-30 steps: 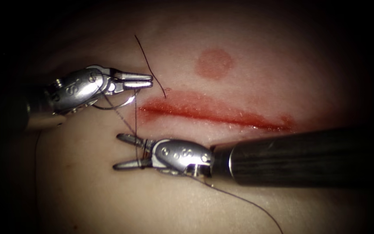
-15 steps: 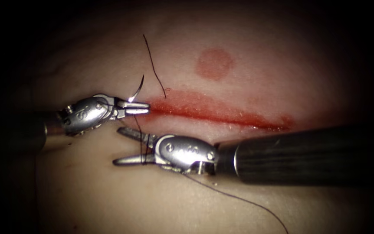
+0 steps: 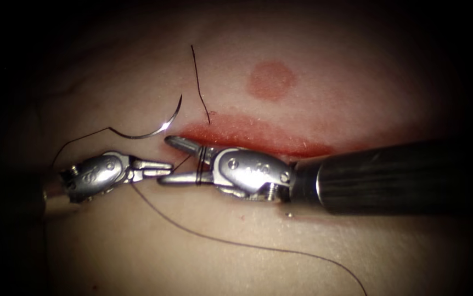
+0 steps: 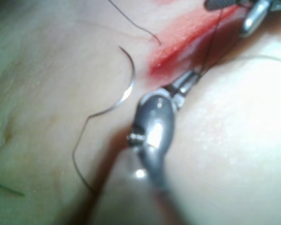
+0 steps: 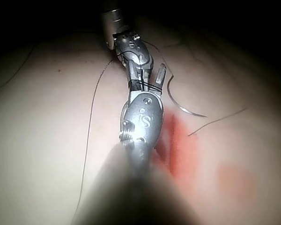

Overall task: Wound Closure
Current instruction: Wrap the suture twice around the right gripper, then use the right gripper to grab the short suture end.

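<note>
The curved needle (image 3: pixel 158 127) lies loose on the tissue (image 3: pixel 138 246), up and left of the cut's (image 3: pixel 258 138) left end, and neither tool holds it. Thread trails from its blunt end toward the left. My left tool (image 3: pixel 165 166) sits below the needle with its jaws shut on a short stretch of thread (image 3: pixel 181 160). That stretch runs to a loop wound around my right tool's jaws. The right tool (image 3: pixel 168 161) stands open at the cut's left end, tips facing the left tool. The left wrist view shows the needle (image 4: pixel 129 89) beside the left tool (image 4: pixel 191 80).
A short free end of thread (image 3: pixel 198 82) rises from the cut's left end. A long strand (image 3: pixel 247 245) crosses the near tissue toward the lower right. A round red mark (image 3: pixel 270 80) lies beyond the cut. Red fluid lines the cut.
The left tool moved clear of the needle, which still rests on the tissue, and dropped down. The right tool moved up to the cut's left end with thread around its jaws.
</note>
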Available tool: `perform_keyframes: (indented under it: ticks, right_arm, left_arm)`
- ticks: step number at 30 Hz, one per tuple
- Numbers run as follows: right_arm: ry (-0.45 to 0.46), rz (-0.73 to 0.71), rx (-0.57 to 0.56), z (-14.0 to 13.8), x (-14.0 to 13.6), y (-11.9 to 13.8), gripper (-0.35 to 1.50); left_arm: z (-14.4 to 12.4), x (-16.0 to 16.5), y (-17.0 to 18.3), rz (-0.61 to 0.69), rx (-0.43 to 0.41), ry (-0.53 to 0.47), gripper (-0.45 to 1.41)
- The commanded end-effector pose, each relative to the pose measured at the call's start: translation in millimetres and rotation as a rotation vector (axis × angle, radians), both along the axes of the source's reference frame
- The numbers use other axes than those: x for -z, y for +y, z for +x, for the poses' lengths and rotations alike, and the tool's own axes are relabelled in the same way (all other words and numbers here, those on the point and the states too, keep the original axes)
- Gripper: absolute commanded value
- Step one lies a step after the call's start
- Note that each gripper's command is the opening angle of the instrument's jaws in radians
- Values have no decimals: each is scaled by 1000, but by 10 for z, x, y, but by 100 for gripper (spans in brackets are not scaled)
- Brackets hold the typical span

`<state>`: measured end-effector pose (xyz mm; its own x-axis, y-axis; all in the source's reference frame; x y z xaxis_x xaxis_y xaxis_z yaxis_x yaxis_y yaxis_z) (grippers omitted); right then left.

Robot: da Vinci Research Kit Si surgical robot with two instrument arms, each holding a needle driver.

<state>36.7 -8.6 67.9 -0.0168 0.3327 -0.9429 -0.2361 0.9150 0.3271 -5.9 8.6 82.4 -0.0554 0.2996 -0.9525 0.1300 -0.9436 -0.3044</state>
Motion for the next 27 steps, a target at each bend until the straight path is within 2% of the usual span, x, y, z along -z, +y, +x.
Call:
perform_keyframes:
  ticks: [1, 10, 14, 18, 27]
  right_arm:
    - [-10, 3, -11, 4, -6, -1, 140]
    - [-123, 20, -106, 0, -13, 12, 138]
    - [-168, 28, -155, -2, -15, 21, 138]
    - [-270, 45, -232, -6, -23, 32, 136]
    - [-382, 62, -321, -13, -39, 46, 138]
  left_arm:
    - [-7, -5, -5, 2, 0, -1, -35]
    - [-21, 18, -12, 13, 4, -5, -35]
    - [-22, 25, -6, 10, 6, -9, -35]
    - [-25, 30, 2, 12, 12, -9, -35]
    - [-27, 39, 22, -5, 56, 17, -35]
